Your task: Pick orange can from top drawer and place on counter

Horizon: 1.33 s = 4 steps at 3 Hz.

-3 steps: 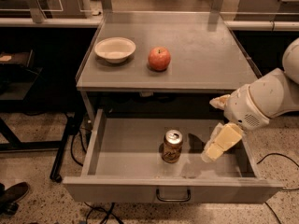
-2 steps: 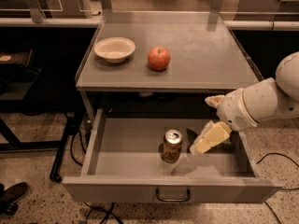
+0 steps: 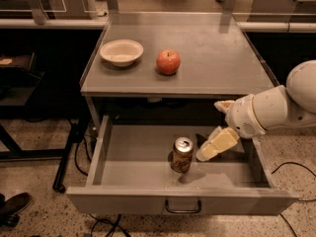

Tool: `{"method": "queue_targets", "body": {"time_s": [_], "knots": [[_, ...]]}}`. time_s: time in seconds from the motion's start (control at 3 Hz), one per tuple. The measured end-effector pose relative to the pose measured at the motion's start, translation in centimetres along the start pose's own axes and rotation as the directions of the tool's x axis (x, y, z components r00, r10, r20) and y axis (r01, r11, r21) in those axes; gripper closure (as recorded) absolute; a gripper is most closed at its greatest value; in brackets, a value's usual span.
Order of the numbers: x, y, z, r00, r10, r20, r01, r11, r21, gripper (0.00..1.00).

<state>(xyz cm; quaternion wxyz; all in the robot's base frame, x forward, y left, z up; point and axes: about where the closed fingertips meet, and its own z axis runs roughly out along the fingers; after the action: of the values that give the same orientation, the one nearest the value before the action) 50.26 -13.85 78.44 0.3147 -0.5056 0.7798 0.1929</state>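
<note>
1. Speckled flooring (image 3: 34,147) surrounds a grey metal counter (image 3: 212,58) in the single camera view, with dark shelving to the left and chair legs far behind.
2. On the counter's far left stands a pale bowl (image 3: 121,52), and just right of it, apart from it, sits a red apple (image 3: 168,61).
3. Below the counter the top drawer (image 3: 133,174) is pulled out toward the near side, its wire handle (image 3: 183,209) on the front panel.
4. Inside the drawer the orange can (image 3: 182,154) stands upright near the middle, silver top and pull tab facing up, closer to the front panel than to the back.
5. From the right a white arm (image 3: 276,107) reaches in over the drawer's right side.
6. Its gripper (image 3: 211,131) is just right of the can, spread wide and holding nothing; one cream finger (image 3: 217,144) slants down into the drawer, its tip near the can without touching it, while the other shows higher up, by the counter's near edge.
7. A dark shoe (image 3: 12,206) shows at the near left corner.
</note>
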Motion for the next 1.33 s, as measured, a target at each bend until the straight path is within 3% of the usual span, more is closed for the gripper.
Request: {"method": "queue_targets", "body": {"time_s": [0.33, 0.67, 1.33], "knots": [[1.1, 0.5, 1.5, 0.999, 0.032, 0.008, -0.032, 0.9993, -0.02, 0.0], [3.2, 0.8, 6.0, 0.996, 0.085, 0.024, -0.084, 0.994, -0.07, 0.0], [3.7, 1.2, 9.4, 0.995, 0.081, 0.054, -0.077, 0.9946, -0.069, 0.0]]}}
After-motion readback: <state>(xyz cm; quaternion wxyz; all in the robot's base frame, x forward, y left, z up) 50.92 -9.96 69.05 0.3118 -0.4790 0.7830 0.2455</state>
